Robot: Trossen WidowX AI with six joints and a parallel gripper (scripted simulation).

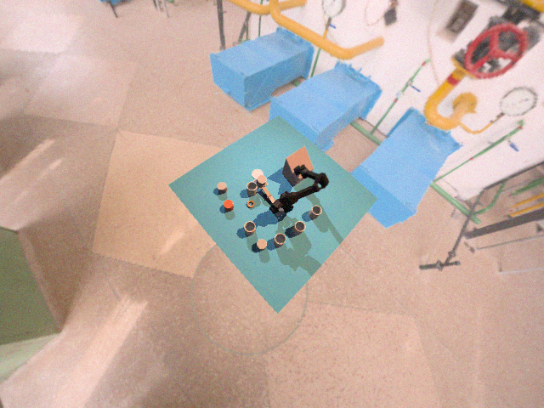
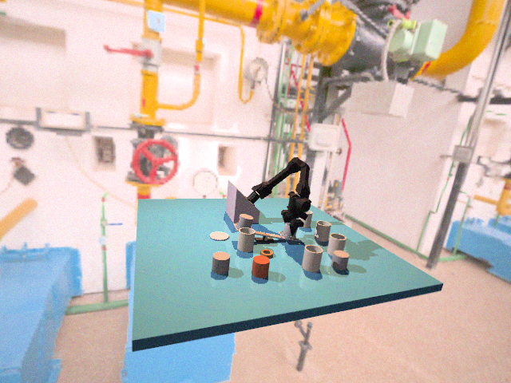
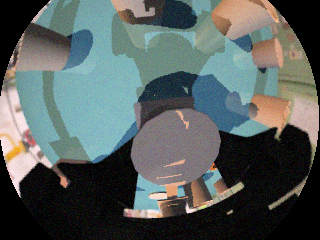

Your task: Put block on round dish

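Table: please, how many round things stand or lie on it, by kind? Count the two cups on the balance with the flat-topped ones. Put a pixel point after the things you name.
Open-topped cups (image 1: 247, 189) (image 1: 245, 229) (image 1: 275, 241) (image 1: 295, 229) (image 1: 311, 213) (image 2: 246, 242) (image 2: 311, 262) (image 2: 335, 246) (image 2: 322, 234) (image 2: 308, 220) (image 3: 45, 47) (image 3: 240, 21) (image 3: 270, 110) (image 3: 198, 195): 5
Flat-topped grey cylinders (image 1: 222, 187) (image 1: 262, 243) (image 1: 262, 179) (image 2: 220, 264) (image 2: 339, 262) (image 2: 245, 221) (image 2: 286, 230) (image 3: 267, 53) (image 3: 175, 145) (image 3: 220, 186), two on the balance (image 1: 267, 193) (image 2: 270, 235) (image 3: 171, 190): 4
Red cylinder (image 1: 228, 205) (image 2: 260, 266): 1
Orange ring (image 1: 247, 205) (image 2: 263, 254) (image 3: 214, 167): 1
Pale dish (image 1: 256, 173) (image 2: 219, 236) (image 3: 157, 196): 1
Total: 12
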